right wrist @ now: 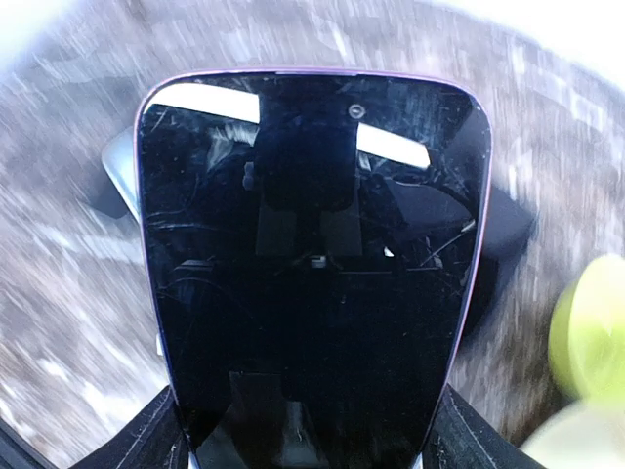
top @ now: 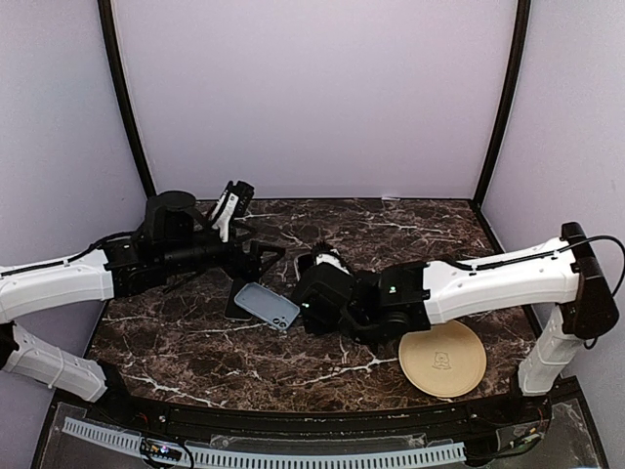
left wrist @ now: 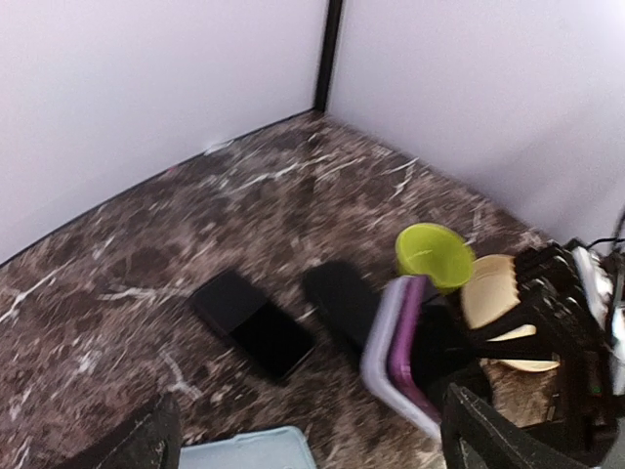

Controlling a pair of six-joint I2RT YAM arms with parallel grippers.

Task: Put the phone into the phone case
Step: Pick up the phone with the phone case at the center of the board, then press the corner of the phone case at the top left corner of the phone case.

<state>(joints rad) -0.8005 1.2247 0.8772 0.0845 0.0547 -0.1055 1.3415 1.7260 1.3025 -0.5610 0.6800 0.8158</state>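
- Now, your right gripper (right wrist: 305,435) carries the phone (right wrist: 312,264). Its jaws are closed on the lower edges, and the dark screen faces the wrist camera.
- Seen from above, the phone case (top: 266,305) lies flat on the table (top: 391,225). It is just beside the right gripper, at about 8 o'clock from it.
- The phone stands steeply tilted, so I judge you should level it first and match its long axis to the case.
- Seat one end inside the case rim, then press the other end down. Pushing it in flat may skate the case across the marble.
- I cannot tell whether the case opening faces up, so check that before you lower.
- Your left gripper (left wrist: 308,415) hangs with its jaws wide apart, holding and touching nothing. The case edge shows at 6 o'clock in its wrist view.
- You could use those free fingers (left wrist: 488,435) to pin the case.
- Mind the black slab (left wrist: 252,325) and the green cup (left wrist: 433,256) lying near.
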